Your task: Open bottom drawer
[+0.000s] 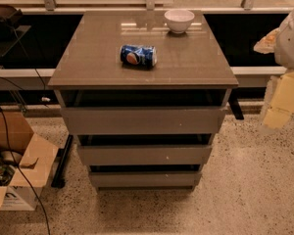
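A grey-brown cabinet [144,58] stands in the middle with three handleless drawers stacked in its front. The bottom drawer [146,179] is the slimmest and narrowest and sits just above the floor. Its flat front lines up under the middle drawer [144,154], with a dark gap above it. The top drawer [143,120] is the widest. My gripper [278,106] is a blurred pale-yellow shape at the right edge, hanging below the white arm [291,38]. It is higher than the cabinet top, well right of the cabinet and far above the bottom drawer.
A blue soda can [138,55] lies on its side on the cabinet top, and a white bowl [179,20] stands at the back. An open cardboard box [17,165] and black cables [19,155] are on the floor at left. Speckled floor [250,190] spreads in front and to the right.
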{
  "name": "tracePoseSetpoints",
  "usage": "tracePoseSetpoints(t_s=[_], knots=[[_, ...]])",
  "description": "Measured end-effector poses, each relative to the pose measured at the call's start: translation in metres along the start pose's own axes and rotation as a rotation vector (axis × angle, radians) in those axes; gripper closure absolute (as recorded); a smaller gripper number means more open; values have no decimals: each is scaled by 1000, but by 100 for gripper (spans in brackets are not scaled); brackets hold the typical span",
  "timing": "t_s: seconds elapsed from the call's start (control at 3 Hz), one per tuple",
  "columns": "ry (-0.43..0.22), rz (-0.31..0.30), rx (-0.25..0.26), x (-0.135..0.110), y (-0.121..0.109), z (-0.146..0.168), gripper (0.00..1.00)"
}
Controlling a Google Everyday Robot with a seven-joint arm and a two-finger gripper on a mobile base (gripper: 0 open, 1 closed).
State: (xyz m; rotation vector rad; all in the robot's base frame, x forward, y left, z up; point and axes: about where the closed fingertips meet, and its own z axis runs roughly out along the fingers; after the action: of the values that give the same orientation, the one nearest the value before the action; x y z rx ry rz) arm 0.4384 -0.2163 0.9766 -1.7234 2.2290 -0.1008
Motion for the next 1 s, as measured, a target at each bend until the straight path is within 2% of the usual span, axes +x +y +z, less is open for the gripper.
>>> tracePoseSetpoints(t_s=[0.33, 0.67, 1.0], knots=[[-2, -1, 4, -1, 0, 0, 0], [-44, 5, 17, -7, 2, 22, 0], [-113, 29, 26, -16, 6, 66, 0]])
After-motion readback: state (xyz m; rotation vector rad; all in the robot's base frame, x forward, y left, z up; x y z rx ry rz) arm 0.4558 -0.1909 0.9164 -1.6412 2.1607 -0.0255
